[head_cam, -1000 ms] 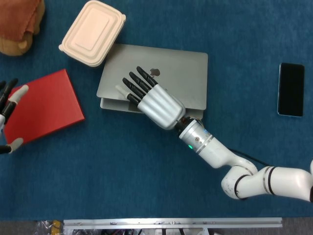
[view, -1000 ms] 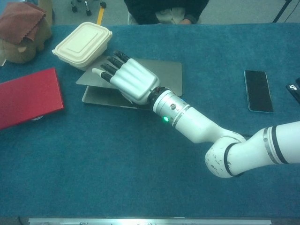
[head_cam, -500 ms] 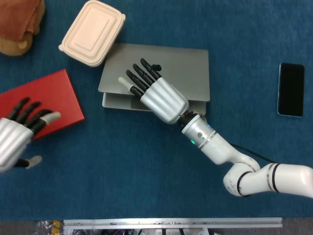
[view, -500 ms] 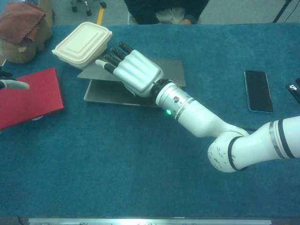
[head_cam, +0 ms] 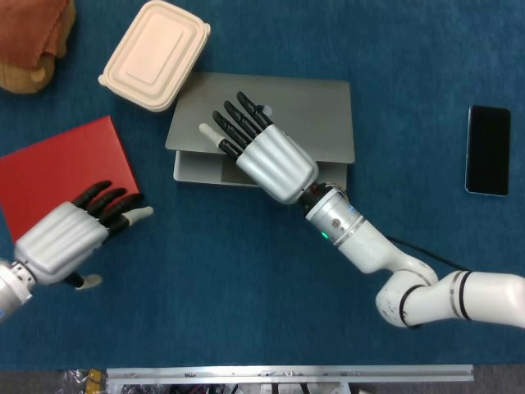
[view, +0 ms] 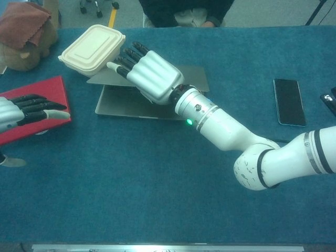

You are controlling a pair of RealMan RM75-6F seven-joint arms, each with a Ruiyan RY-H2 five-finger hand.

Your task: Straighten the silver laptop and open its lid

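The silver laptop (head_cam: 303,115) lies at the back middle of the blue table, nearly square to the table edge. Its lid (view: 195,79) stands a little ajar, the front edge raised off the base (view: 121,103). My right hand (head_cam: 267,156) is at that front edge with its fingers stretched over the lid; in the chest view the right hand (view: 149,76) is raised along with it. What it grips underneath is hidden. My left hand (head_cam: 70,234) hovers at the left with fingers apart and empty, and the chest view shows the left hand (view: 21,109) over the red book.
A red book (head_cam: 49,168) lies left of the laptop. A beige lidded food box (head_cam: 156,53) touches the laptop's back left corner. A brown plush toy (head_cam: 29,41) sits in the far left corner. A black phone (head_cam: 487,149) lies at the right.
The right hand has risen and the lid has opened a little further. The left hand has come in from the left edge toward the laptop, over the red book.
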